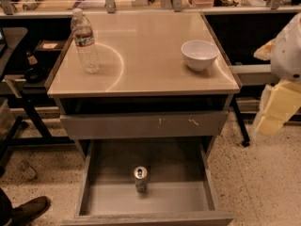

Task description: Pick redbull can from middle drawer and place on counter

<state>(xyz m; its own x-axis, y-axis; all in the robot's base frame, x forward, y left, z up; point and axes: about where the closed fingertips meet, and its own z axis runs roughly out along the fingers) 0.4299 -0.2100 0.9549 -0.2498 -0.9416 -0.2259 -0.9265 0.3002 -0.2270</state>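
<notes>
The redbull can [140,178] stands upright on the grey floor of the open middle drawer [99,199], near its centre. The beige counter [141,60] is above it, with the shut drawer front [117,125] in between. My gripper [277,112], a pale yellow part under the white arm, hangs at the right edge of the view. It is beside the cabinet at about counter height, far from the can, and holds nothing that I can see.
A clear water bottle [84,41] stands at the counter's left. A white bowl [200,54] sits at its right. A dark table leg [33,117] and a shoe [28,208] are at the left. Speckled floor [263,182] lies to the right.
</notes>
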